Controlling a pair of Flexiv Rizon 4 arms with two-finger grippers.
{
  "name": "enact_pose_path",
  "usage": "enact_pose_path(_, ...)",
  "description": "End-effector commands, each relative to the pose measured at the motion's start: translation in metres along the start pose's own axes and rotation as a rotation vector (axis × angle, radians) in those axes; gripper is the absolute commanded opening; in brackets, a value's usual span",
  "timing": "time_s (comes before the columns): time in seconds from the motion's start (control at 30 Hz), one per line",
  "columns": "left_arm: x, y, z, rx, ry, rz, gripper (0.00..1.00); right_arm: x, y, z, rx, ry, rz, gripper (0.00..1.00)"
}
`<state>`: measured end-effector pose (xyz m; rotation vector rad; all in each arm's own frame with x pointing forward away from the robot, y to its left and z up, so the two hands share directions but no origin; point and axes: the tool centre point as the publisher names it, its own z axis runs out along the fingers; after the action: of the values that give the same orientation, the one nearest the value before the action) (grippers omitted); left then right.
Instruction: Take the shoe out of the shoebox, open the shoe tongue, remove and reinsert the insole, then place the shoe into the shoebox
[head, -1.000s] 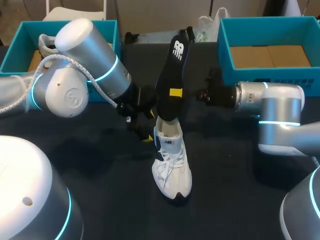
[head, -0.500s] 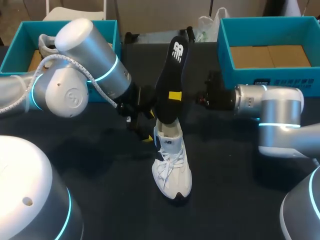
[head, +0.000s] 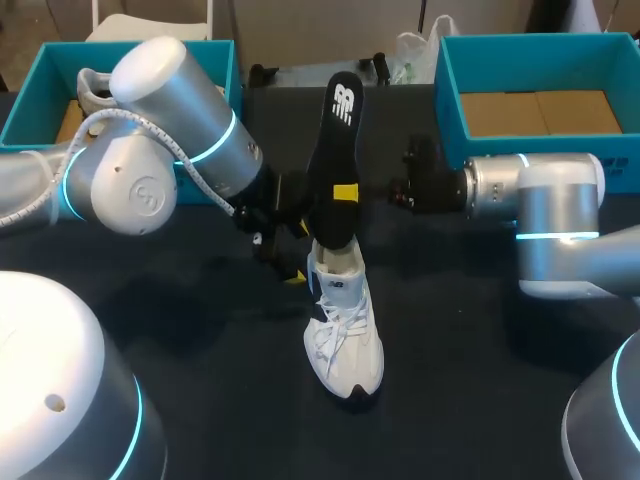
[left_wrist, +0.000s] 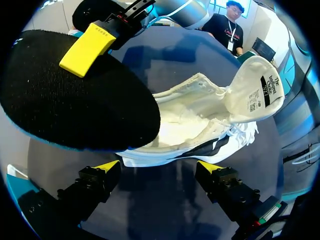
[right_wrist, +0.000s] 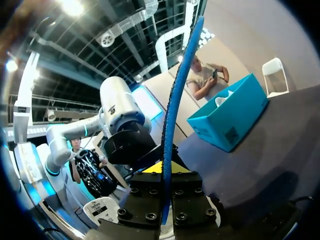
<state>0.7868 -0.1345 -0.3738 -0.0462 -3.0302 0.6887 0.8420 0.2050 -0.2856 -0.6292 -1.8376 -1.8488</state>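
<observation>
- While the insole (head: 335, 170) stands almost upright, its lower end sits at the mouth of the shoe (head: 343, 325); how deep it goes is hidden. Head view: the insole's long axis is near vertical and its top leans a little toward the far edge. The shoe's axis lies flat on the table (head: 200, 350), toe toward the near edge.
- Head view: the right gripper (head: 345, 192) comes in sideways and clamps the insole about mid-length, straight above the heel opening. The left gripper (head: 296, 252) sits just beside the shoe's heel. The left arm is therefore nearer the shoe, while the right arm carries the insole.
- Head view: the right shoebox (head: 450, 80) is teal with a bare brown cardboard floor, well apart from the shoe.
- Left wrist view: the left gripper (left_wrist: 160, 169) is spread wide and unclenched. The shoe (left_wrist: 190, 125) lies just ahead of it, with no pinch visible.
- Left wrist view: the insole (left_wrist: 75, 100) shows a black, coarse woven face with a thin teal edge. The other arm's yellow fingertip (left_wrist: 87, 47) presses flat on it.
- Left wrist view: the tongue (left_wrist: 252, 85) is folded outward, padded and white, with a label inside. The shoe lining looks soft and off-white.
- Right wrist view: the right gripper (right_wrist: 166, 195) is closed on the insole (right_wrist: 175, 100). The insole is seen edge-on as a thin blue strip, gently bowed, so it is likely flexible foam.
- Judgement: the next move runs along the insole's long axis, through the shoe mouth directly below. Off-axis force would probably buckle the insole or tip the shoe.
</observation>
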Motion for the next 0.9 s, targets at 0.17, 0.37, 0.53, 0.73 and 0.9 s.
enact_pose_path(0.17,0.000,0.000,0.001,0.000,-0.001,0.001,1.00,0.001,-0.004,-0.004,0.019,0.026,-0.032,0.00)
enact_pose_path(0.37,0.000,0.000,0.001,0.000,-0.001,0.001,1.00,0.005,-0.008,-0.004,0.040,0.041,-0.064,0.00)
enact_pose_path(0.53,0.000,0.000,0.001,0.000,-0.001,0.001,1.00,0.005,-0.010,-0.009,0.051,0.051,-0.083,0.00)
enact_pose_path(0.73,0.000,0.000,0.001,0.000,-0.001,0.001,1.00,0.000,-0.012,-0.006,0.080,0.073,-0.091,0.00)
enact_pose_path(0.9,0.000,0.000,0.001,0.000,-0.001,0.001,1.00,-0.003,-0.014,-0.004,0.073,0.084,-0.080,0.00)
